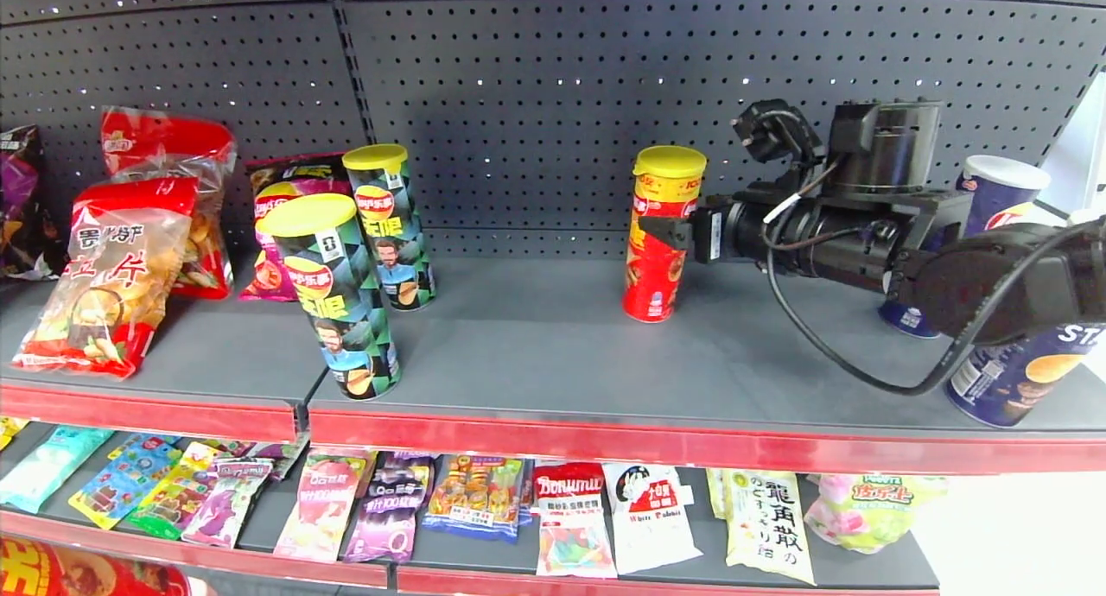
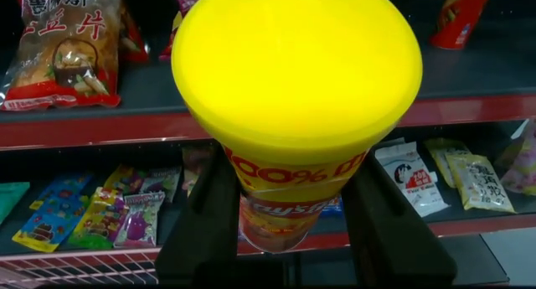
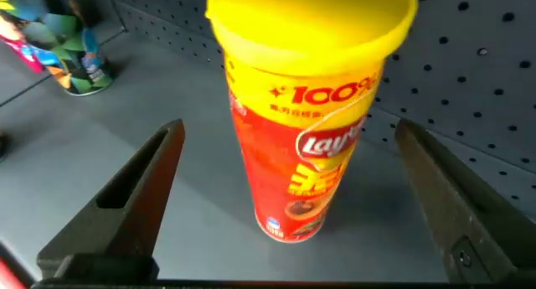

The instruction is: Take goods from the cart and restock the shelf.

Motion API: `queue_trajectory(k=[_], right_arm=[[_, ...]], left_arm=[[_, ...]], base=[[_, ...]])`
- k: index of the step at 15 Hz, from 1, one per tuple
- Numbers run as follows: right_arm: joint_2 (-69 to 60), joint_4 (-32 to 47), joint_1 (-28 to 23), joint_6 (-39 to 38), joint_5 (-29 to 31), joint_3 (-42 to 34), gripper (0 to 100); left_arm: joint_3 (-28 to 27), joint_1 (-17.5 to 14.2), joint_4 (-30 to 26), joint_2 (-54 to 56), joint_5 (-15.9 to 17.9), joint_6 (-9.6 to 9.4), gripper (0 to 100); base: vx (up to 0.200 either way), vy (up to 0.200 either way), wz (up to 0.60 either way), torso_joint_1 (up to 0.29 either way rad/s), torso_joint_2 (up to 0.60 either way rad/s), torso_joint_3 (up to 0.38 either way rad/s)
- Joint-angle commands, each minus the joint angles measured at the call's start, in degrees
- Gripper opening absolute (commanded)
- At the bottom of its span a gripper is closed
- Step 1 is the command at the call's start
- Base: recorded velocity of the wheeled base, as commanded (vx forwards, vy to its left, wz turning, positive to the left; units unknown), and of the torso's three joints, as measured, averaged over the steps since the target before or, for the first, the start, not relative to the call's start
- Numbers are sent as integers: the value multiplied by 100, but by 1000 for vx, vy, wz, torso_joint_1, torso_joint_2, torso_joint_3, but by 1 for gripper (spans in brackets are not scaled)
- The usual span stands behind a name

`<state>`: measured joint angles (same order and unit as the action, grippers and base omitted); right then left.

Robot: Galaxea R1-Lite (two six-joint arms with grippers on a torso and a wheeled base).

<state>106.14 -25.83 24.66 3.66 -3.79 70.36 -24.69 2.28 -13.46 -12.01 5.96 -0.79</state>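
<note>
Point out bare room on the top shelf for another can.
The widest bare patch of shelf lies between the green cans and the red can. A front strip runs from the red can toward the blue cans, below the right arm. Crowded: the snack bags at left, and the blue cans' corner.

Even light, soft shadows on the shelf (image 1: pixel 553 354) — head view's edges bow
</note>
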Motion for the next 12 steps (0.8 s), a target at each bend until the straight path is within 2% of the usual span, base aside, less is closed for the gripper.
queue_trajectory(k=[1, 7, 8, 11, 12], right_arm=[[223, -1, -5, 3, 10, 179, 100], [644, -1, 12, 3, 221, 707, 100], [750, -1, 4, 3, 458, 847, 100], [776, 8, 39, 3, 678, 909, 100], [724, 26, 171, 3, 977, 891, 100]], left_arm=[[-1, 1, 1, -12, 2, 0, 0], [8, 1, 1, -12, 2, 0, 0], [8, 1, 1, -12, 2, 0, 0], [16, 1, 1, -12, -7, 0, 0], [16, 1, 1, -12, -7, 0, 0]], base=[[0, 0, 0, 0, 0, 0], [0, 0, 0, 0, 0, 0], [0, 0, 0, 0, 0, 0], [0, 0, 0, 0, 0, 0], [0, 0, 0, 0, 0, 0]])
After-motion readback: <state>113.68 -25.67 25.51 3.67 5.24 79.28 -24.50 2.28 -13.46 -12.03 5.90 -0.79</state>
